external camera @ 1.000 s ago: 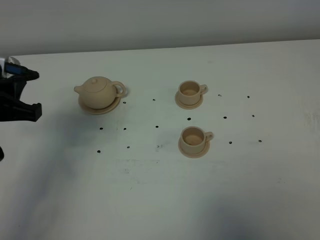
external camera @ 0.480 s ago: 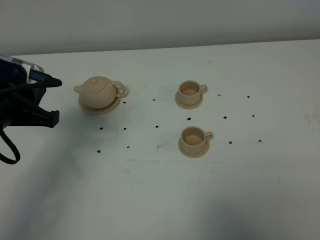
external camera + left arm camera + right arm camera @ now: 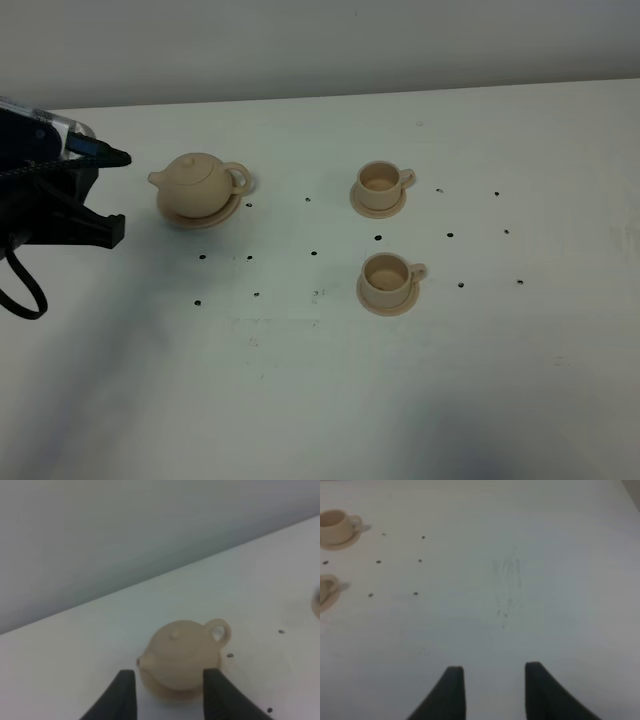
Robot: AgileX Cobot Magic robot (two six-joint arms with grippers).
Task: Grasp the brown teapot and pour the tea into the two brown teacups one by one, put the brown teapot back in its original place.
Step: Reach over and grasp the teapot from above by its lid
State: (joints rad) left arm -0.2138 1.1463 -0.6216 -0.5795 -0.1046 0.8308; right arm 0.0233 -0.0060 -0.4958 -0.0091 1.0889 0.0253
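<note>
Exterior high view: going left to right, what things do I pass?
Left end effector → brown teapot → far teacup and near teacup, about level with each other across.

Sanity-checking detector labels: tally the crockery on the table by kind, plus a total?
brown teapot: 1
brown teacups: 2
small cup saucers: 2
wide teapot saucer: 1
Total: 6
</note>
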